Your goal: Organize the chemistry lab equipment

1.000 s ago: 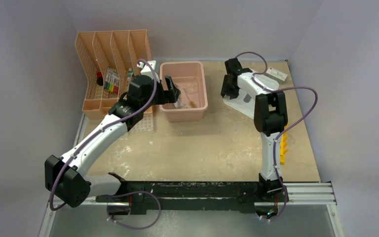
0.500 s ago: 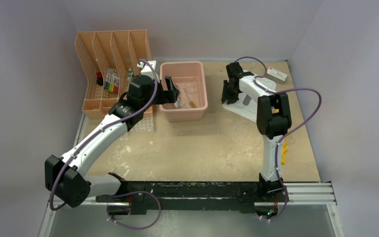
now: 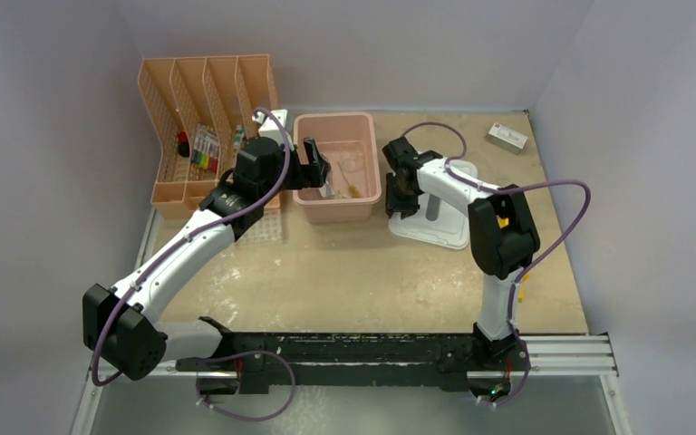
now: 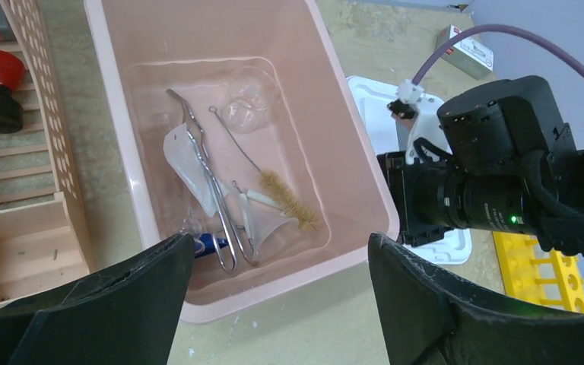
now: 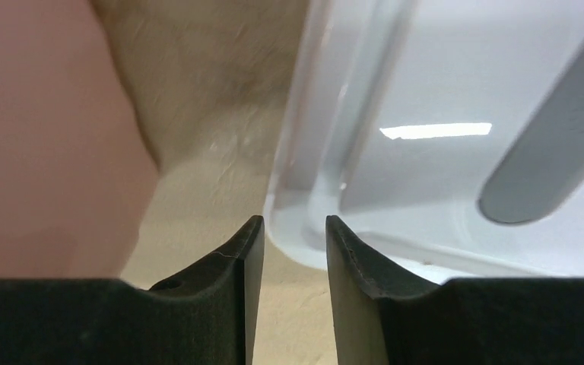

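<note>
— On the near right of the counter (image 3: pixel 353 272), what lies beside the right arm (image 3: pixel 498 227)?
— The yellow holed rack (image 4: pixel 534 270), mostly hidden behind that arm from above. Over on the left, the clear tube tray (image 3: pixel 270 227) lies flat under the left arm (image 3: pixel 190 249).
— And the left gripper (image 4: pixel 281 242)?
— It hovers above the left side of the pink bin (image 4: pixel 353 163), fingers spread wide, nothing between them. In the bin lie the metal forceps (image 4: pixel 205 171), a bristle brush (image 4: pixel 289 201) and the blue-capped tube (image 4: pixel 211 243).
— The right gripper (image 5: pixel 289 228)?
— Low at a corner of the white lid (image 5: pixel 441 91), which lies just right of the bin. Its fingers stand a narrow slit apart; whether they pinch the rim, I cannot tell.
— Farther back?
— The peach file organizer (image 3: pixel 168 100) at the back left, a small box (image 3: pixel 507 138) at the back right.
</note>
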### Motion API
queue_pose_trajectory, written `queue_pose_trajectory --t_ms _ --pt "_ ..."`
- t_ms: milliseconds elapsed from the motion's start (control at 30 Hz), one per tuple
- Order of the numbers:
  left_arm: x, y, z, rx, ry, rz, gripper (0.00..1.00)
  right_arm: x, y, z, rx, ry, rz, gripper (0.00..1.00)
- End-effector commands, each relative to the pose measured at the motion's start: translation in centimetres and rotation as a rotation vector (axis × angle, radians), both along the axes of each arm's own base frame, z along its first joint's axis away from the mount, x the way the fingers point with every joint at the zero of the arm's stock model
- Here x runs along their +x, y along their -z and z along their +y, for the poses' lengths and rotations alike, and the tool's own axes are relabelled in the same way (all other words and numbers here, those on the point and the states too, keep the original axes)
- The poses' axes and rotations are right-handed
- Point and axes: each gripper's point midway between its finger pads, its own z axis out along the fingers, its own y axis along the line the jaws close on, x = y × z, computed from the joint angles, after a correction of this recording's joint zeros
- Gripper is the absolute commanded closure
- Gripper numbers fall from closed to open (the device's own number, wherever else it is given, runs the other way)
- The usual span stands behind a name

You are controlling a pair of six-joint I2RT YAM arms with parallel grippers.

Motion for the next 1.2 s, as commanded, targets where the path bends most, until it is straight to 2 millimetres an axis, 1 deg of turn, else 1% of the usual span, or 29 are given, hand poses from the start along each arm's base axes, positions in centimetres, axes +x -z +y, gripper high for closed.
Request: queue_pose_trajectory --t_ms 0,67,200,267,333,400,433,500,600,667,700,800,867,933,1000,1100,1167 --pt "0.3 -1.8 0.3 -0.025 -0.016 -0.066 0.17 4.0 -2.8 -2.1 -0.055 0.202 -0.147 0.61" --pt "0.1 -1.9 0.6 -0.022 -0.023 -0.066 0.17 5.1 -3.0 -2.3 -0.068 0.251 -0.176 0.63" --pt "-0.3 -1.8 1.1 -0.018 -0.039 -0.061 0.17 7.1 -3.1 -1.2 -0.032 0.259 -0.22 0.69" --pt "-0.5 -1.7 1.3 -0.02 -0.046 -0.061 0.17 7.6 -2.7 -1.1 -0.043 0.269 -0.217 0.7" --pt "-0.7 -1.8 1.5 -0.022 -0.051 -0.06 0.17 7.8 -2.1 -1.3 -0.064 0.289 -0.198 0.68" --pt "-0.8 -1.7 1.6 -0.022 -0.055 -0.058 0.17 7.6 -1.4 -1.6 -0.09 0.317 -0.171 0.63" --pt "-0.9 -1.6 1.7 -0.023 -0.056 -0.056 0.17 7.7 -1.2 -1.8 -0.103 0.329 -0.168 0.62" --pt "-1.0 -1.6 1.7 -0.025 -0.058 -0.053 0.17 8.0 -1.0 -2.5 -0.139 0.354 -0.181 0.61" --pt "-1.0 -1.7 1.7 -0.03 -0.06 -0.05 0.17 7.9 -0.5 -2.5 -0.147 0.354 -0.17 0.6" --pt "-1.0 -1.7 1.7 -0.035 -0.061 -0.051 0.18 7.7 0.3 -2.3 -0.145 0.35 -0.148 0.61" --pt "-1.0 -1.7 1.7 -0.037 -0.061 -0.049 0.18 7.6 0.6 -2.1 -0.138 0.346 -0.136 0.62" --pt "-1.0 -1.7 1.6 -0.048 -0.064 -0.044 0.18 7.3 1.8 -1.7 -0.13 0.34 -0.101 0.71" --pt "-1.0 -1.5 1.5 -0.057 -0.065 -0.033 0.18 7.6 1.9 -1.5 -0.12 0.339 -0.107 0.79" --pt "-1.0 -1.3 1.1 -0.092 -0.071 -0.012 0.19 7.8 1.5 -1.2 -0.102 0.336 -0.116 0.83" --pt "-1.2 -1.4 0.4 -0.136 -0.057 0.02 0.2 8.4 0.2 -0.9 -0.079 0.325 -0.151 0.88" --pt "-1.6 -1.1 -0.4 -0.195 -0.046 0.069 0.2 9.4 -3.0 -0.7 -0.038 0.314 -0.239 0.92" --pt "-1.6 -0.9 -0.7 -0.221 -0.045 0.083 0.2 9.5 -5.3 -0.5 -0.004 0.305 -0.285 0.94"
